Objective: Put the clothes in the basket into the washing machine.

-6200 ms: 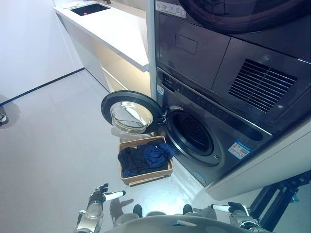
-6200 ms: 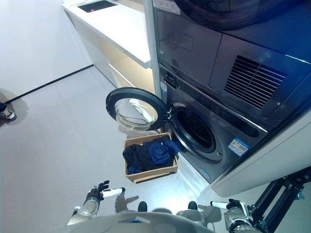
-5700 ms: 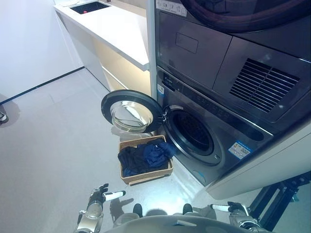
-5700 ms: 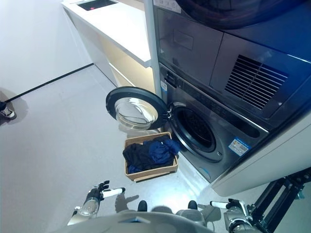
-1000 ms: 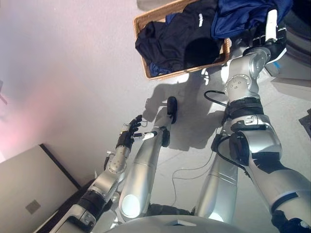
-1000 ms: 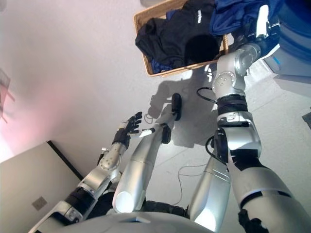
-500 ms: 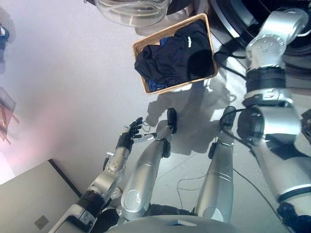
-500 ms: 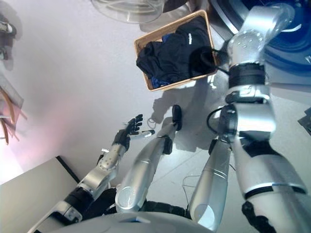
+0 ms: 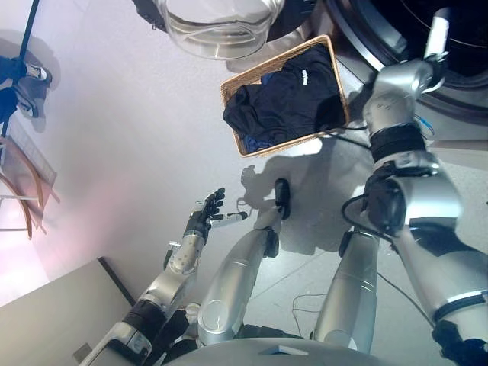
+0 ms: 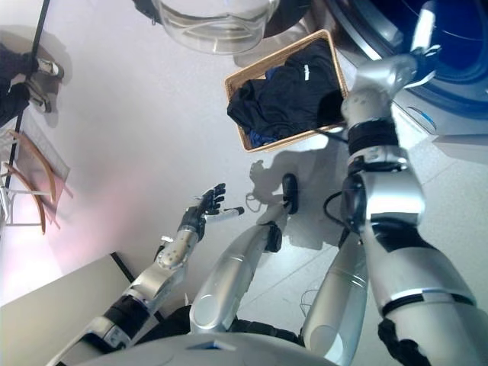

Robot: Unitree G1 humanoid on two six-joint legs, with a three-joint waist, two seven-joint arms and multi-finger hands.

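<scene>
A wicker basket [image 9: 293, 142] stands on the floor below the washing machine's open mouth [image 9: 404, 19]. Black clothes [image 9: 286, 99] with a bit of blue showing at the lower left fill it. My right hand [image 9: 432, 46] is raised to the right of the basket, at the rim of the machine's mouth. Its white-tipped finger points straight up and I see no cloth in it. My left hand [image 9: 204, 221] hangs over the bare floor at lower left, fingers spread, holding nothing.
The machine's round glass door [image 9: 217, 19] hangs swung out above the basket. A person's shoes [image 9: 27, 75] show at the far left, beside a curved wooden frame [image 9: 19, 191]. A beige panel [image 9: 53, 320] fills the lower left corner.
Earlier my right hand was at a blue garment on the basket's right end; that garment is gone from the basket. The hand has come back into view at the machine's mouth. The camera shifted.
</scene>
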